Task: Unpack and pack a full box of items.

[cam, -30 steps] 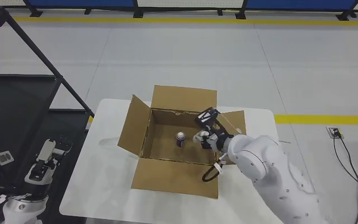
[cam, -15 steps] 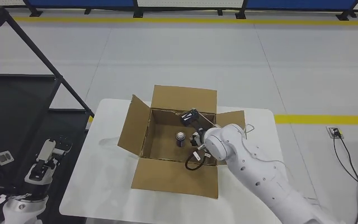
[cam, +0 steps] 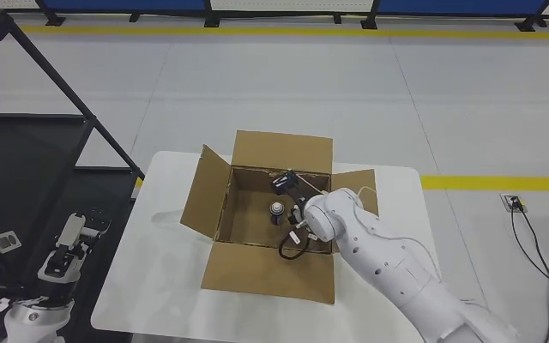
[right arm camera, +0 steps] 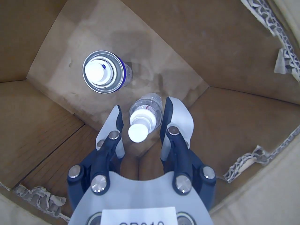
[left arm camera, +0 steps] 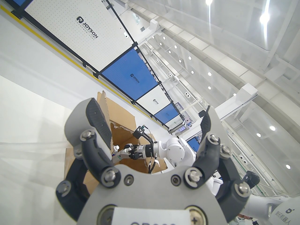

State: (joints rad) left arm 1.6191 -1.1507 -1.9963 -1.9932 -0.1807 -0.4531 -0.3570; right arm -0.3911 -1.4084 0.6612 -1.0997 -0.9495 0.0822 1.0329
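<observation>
The right tool (right arm camera: 143, 105) is partly open around the clear plastic bottle with white cap (right arm camera: 140, 122) at low centre of frame, inside the brown cardboard box (right arm camera: 234, 118). The bottle stands upright. Risk: if knocked, it may topple into the silver aerosol can (right arm camera: 103, 71) standing near, upper left. The left tool (left arm camera: 151, 108) is spread open, holding nothing.

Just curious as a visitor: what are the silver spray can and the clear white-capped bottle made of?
The silver spray can: likely metal, its rim shiny and reflective. The clear white-capped bottle: probably plastic, see-through body, matte white cap.
</observation>
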